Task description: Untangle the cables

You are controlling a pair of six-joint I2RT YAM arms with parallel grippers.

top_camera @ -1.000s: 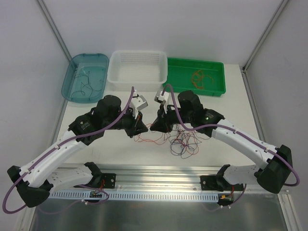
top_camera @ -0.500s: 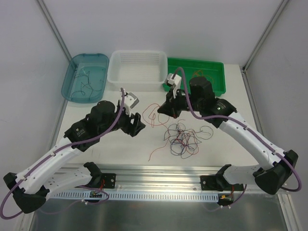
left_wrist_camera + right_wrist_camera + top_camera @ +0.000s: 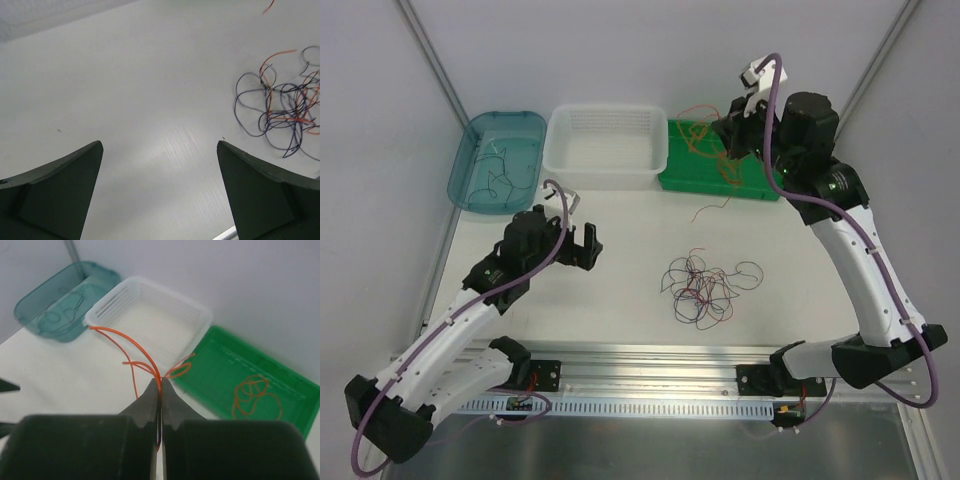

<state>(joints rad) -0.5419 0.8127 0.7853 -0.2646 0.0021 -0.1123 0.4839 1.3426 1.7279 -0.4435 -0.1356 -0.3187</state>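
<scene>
Right claw (image 3: 726, 132): I am watching it pinching one orange cable (image 3: 130, 342), fingers pressed tight together, raised over the green tray (image 3: 772, 188) at the far right corner of the table (image 3: 620, 310).
Orange cable: it is arching out from the pinch, and one end is hanging down past the tray's near edge.
Left claw (image 3: 588, 246): it is hovering left of the table's centre, spread wide and gripping nothing (only bare table is showing between the fingers).
Tangle of cables (image 3: 705, 290): it is lying near the middle of the table, towards the near edge, its orange, black and grey loops crossing, apart from both claws.
Far edge: a blue tub (image 3: 500, 160) in the left corner is holding dark cables, a white basket (image 3: 605, 150) is sitting beside it, and the green tray is holding orange coils (image 3: 255, 397).
</scene>
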